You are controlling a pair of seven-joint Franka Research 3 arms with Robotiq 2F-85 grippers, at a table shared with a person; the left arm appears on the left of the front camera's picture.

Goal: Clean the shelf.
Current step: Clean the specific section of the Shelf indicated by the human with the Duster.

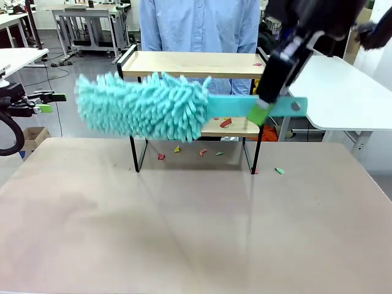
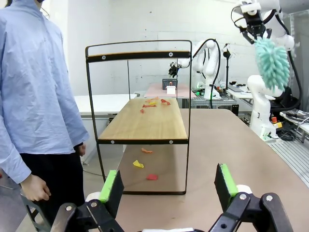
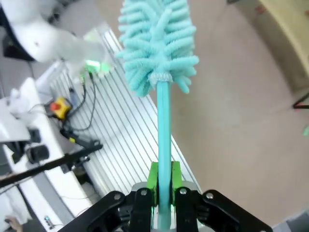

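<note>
Right now the right hand [image 1: 261, 112] is clenched on the handle of a teal duster [image 1: 144, 107], held level in front of the shelf [image 1: 190, 64] at the surface's [image 1: 184, 226] far side. The left hand [image 2: 169, 187] hangs released, empty. Sweeping looks like the step in hand; next the fluffy head must reach the scraps [image 1: 225, 122] on the lower board.

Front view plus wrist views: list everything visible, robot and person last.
table: one, beige, foreground
shelf: one, light wood in black frame, far side of table
duster: one, teal, crosswise before the shelf
scraps: several, red, yellow, green, on the lower board and table beneath
side tables: two, white, flanking the shelf
person: one, light blue shirt, behind the shelf
left gripper: one, black with green pads, jaws open, facing the shelf's end
right gripper: one, black with green pads, jaws shut on the duster's handle
</note>
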